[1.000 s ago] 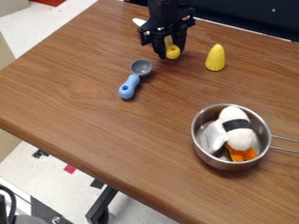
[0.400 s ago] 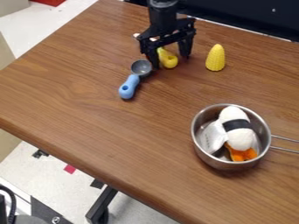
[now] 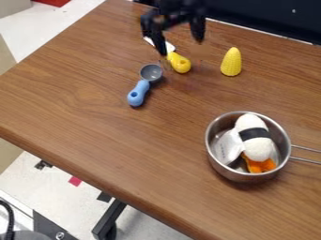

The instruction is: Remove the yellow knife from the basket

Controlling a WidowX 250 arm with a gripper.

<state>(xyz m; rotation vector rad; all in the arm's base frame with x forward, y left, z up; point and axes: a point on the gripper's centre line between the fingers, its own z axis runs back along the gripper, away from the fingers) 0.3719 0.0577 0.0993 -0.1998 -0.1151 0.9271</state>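
Plainly, the yellow knife (image 3: pixel 180 63) lies on the table (image 3: pixel 94 103), its plump yellow handle rounded at the end with a hole, its blade white. Above it hangs the end effector (image 3: pixel 180 46), its fingers spread apart.

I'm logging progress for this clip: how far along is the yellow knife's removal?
It looks done: the knife lies on the table, outside the pot, presumably the "basket". Nothing is in hand; the gripper is open above the knife. Probably nothing is left but moving the gripper clear.
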